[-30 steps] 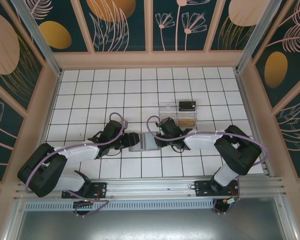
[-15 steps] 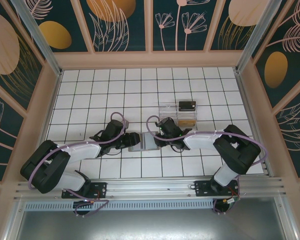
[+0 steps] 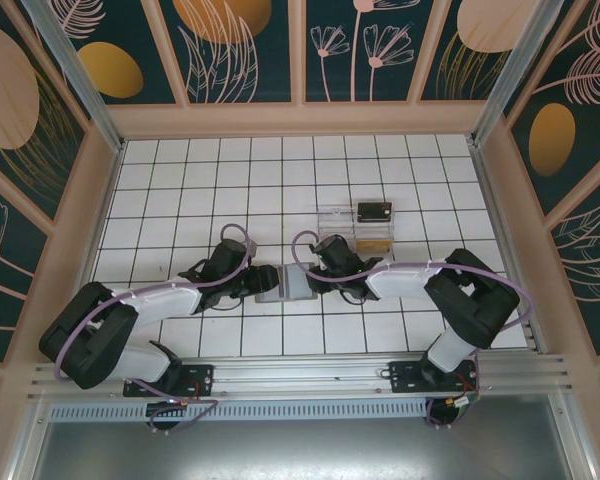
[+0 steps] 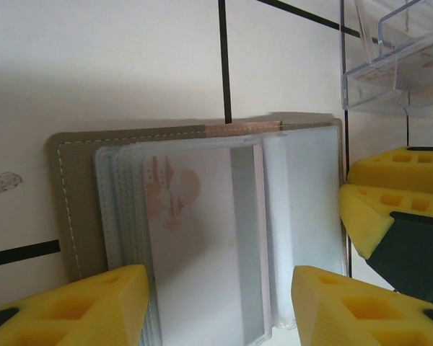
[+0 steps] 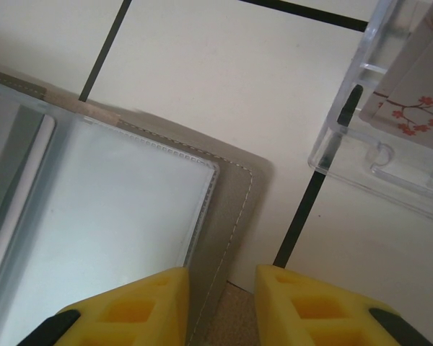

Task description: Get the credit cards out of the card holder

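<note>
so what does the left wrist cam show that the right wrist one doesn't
Left wrist: a pale card with a grey stripe tucked in the stacked clear sleeves, and the right gripper at the edge of the card holder.
Right wrist: a blossom-print card inside the clear tray, and a see-through sleeve that looks empty.
Both: the open card holder, the clear tray and the tiled table.
</note>
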You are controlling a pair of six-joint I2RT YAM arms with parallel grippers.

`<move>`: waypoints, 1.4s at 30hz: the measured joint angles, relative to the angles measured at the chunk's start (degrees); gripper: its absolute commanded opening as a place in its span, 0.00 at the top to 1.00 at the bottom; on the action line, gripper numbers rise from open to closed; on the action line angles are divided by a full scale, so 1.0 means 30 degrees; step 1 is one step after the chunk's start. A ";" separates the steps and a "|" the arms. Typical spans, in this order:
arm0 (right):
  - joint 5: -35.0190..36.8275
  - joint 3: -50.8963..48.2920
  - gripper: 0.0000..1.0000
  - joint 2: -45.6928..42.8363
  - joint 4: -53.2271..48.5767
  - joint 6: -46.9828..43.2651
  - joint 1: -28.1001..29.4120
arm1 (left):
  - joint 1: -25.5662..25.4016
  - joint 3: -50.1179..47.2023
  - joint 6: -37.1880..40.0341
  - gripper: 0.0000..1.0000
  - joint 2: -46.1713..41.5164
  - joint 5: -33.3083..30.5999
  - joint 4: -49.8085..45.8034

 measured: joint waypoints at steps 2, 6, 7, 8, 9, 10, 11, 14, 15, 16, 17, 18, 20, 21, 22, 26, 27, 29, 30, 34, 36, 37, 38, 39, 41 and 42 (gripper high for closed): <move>0.0000 0.0000 0.68 0.0000 0.0000 0.0029 0.0000 | 0.0000 0.0044 0.0007 0.43 0.0109 0.0131 0.0124; 0.0000 0.0000 0.68 0.0015 0.0007 0.0058 0.0000 | 0.0000 0.0073 0.0000 0.41 0.0299 0.0656 0.0517; 0.0000 0.0000 0.68 0.0022 0.0007 0.0058 0.0000 | 0.0000 0.0073 0.0000 0.40 0.0328 0.0823 0.0634; 0.0000 0.0000 0.68 0.0036 0.0015 0.0066 0.0000 | -0.0007 0.0073 0.0000 0.40 0.0357 0.1020 0.0750; 0.0007 0.0007 0.68 0.0051 0.0029 0.0066 0.0000 | 0.0000 0.0073 -0.0015 0.39 0.0372 0.1268 0.0867; 0.0000 0.0015 0.68 0.0058 0.0029 0.0073 0.0000 | 0.0000 0.0073 -0.0015 0.39 0.0386 0.1450 0.0969; 0.0007 0.0015 0.68 0.0073 0.0044 0.0087 0.0007 | -0.0007 0.0073 -0.0007 0.38 0.0401 0.1647 0.1093; 0.0007 0.0015 0.68 0.0087 0.0080 0.0131 0.0015 | 0.0000 0.0073 -0.0015 0.38 0.0408 0.2011 0.1275; 0.0007 0.0015 0.68 0.0087 0.0080 0.0131 0.0015 | 0.0000 0.0073 -0.0015 0.38 0.0408 0.2069 0.1290; 0.0007 0.0015 0.68 0.0095 0.0087 0.0131 0.0015 | 0.0000 0.0073 -0.0015 0.38 0.0408 0.2113 0.1297; 0.0007 0.0015 0.68 0.0095 0.0087 0.0131 0.0015 | 0.0000 0.0073 -0.0015 0.37 0.0401 0.2120 0.1290; 0.0007 0.0015 0.68 0.0102 0.0095 0.0131 0.0015 | 0.0000 0.0073 -0.0007 0.37 0.0401 0.2120 0.1290; 0.0007 0.0015 0.68 0.0102 0.0102 0.0131 0.0015 | 0.0000 0.0073 -0.0007 0.37 0.0393 0.2157 0.1290; 0.0015 0.0015 0.68 0.0102 0.0102 0.0131 0.0015 | 0.0000 0.0073 -0.0015 0.37 0.0393 0.2193 0.1297; 0.0007 0.0015 0.68 0.0102 0.0109 0.0131 0.0015 | 0.0000 0.0073 -0.0015 0.37 0.0393 0.2280 0.1311; 0.0015 0.0015 0.68 0.0109 0.0131 0.0131 0.0015 | 0.0000 0.0073 -0.0029 0.37 0.0364 0.2696 0.1632; 0.0015 0.0015 0.68 0.0109 0.0131 0.0131 0.0015 | 0.0015 0.0073 -0.0044 0.37 0.0306 0.2827 0.1727; 0.0022 0.0015 0.68 0.0138 0.0160 0.0131 0.0015 | 0.0073 0.0073 -0.0168 0.37 0.0124 0.3206 0.2135; 0.0022 0.0015 0.68 0.0138 0.0160 0.0131 0.0015 | 0.0073 0.0073 -0.0182 0.37 0.0044 0.3402 0.2353; 0.0022 0.0015 0.68 0.0146 0.0189 0.0146 0.0015 | 0.0044 0.0197 -0.0386 0.36 -0.0131 0.4415 0.3504; 0.0015 0.0015 0.68 0.0219 0.0357 0.0182 0.0036 | 0.0029 0.0335 -0.0481 0.36 -0.0124 0.4823 0.3876; 0.0015 0.0022 0.68 0.0248 0.0415 0.0189 0.0051 | -0.0029 0.0415 -0.0525 0.36 -0.0124 0.4962 0.4058; 0.0022 0.0022 0.68 0.0270 0.0474 0.0189 0.0066 | -0.0051 0.0488 -0.0546 0.36 -0.0117 0.5042 0.4189; 0.0015 0.0022 0.68 0.0306 0.0554 0.0189 0.0073 | -0.0087 0.0619 -0.0583 0.36 -0.0073 0.5187 0.4313; 0.0022 0.0029 0.68 0.0335 0.0648 0.0189 0.0102 | -0.0204 0.0925 -0.0678 0.36 0.0160 0.5340 0.4648; 0.0022 0.0029 0.68 0.0342 0.0663 0.0189 0.0102 | -0.0306 0.1078 -0.0743 0.36 0.0335 0.5391 0.4809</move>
